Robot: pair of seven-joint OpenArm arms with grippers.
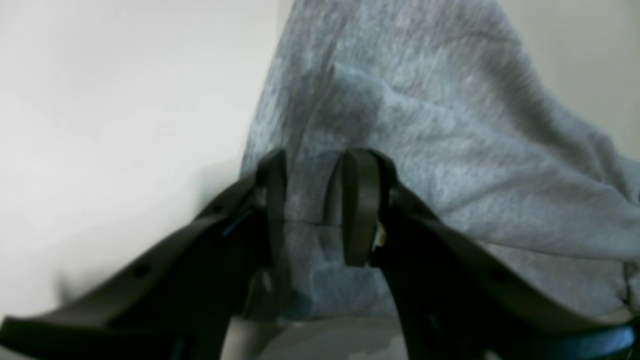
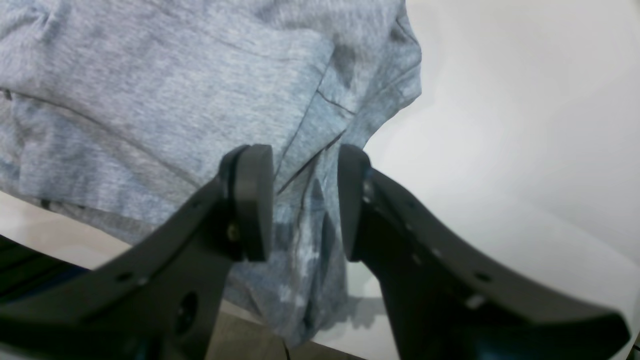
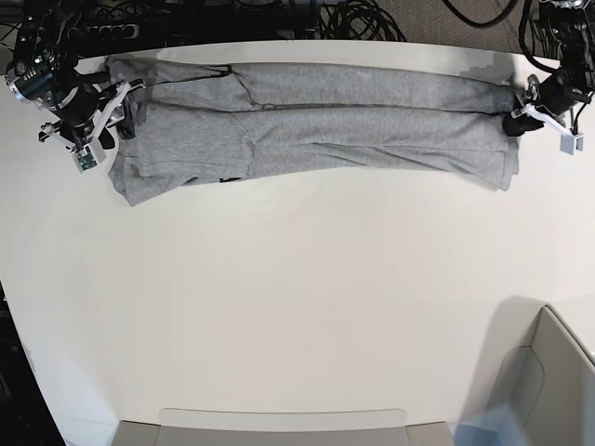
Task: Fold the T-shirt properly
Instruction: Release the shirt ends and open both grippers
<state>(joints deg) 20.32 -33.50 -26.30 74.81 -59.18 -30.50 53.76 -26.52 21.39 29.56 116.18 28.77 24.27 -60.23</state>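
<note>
The heather-grey T-shirt (image 3: 316, 130) lies stretched in a long folded band along the far side of the white table (image 3: 297, 307). My left gripper (image 3: 519, 119) is at the shirt's right end. In the left wrist view, this left gripper (image 1: 315, 160) has its jaws apart, with grey cloth (image 1: 425, 150) lying loose below them. My right gripper (image 3: 100, 116) is at the shirt's left end. Its pads (image 2: 255, 200) also stand apart, and the shirt (image 2: 150, 100) lies on the table below them, not pinched.
Cables and dark gear (image 3: 353, 19) run behind the table's far edge. A grey bin (image 3: 548, 372) sits at the near right corner. A flat grey tray edge (image 3: 279, 427) lies along the front. The shirt's left end hangs slightly over the table edge (image 2: 60, 235).
</note>
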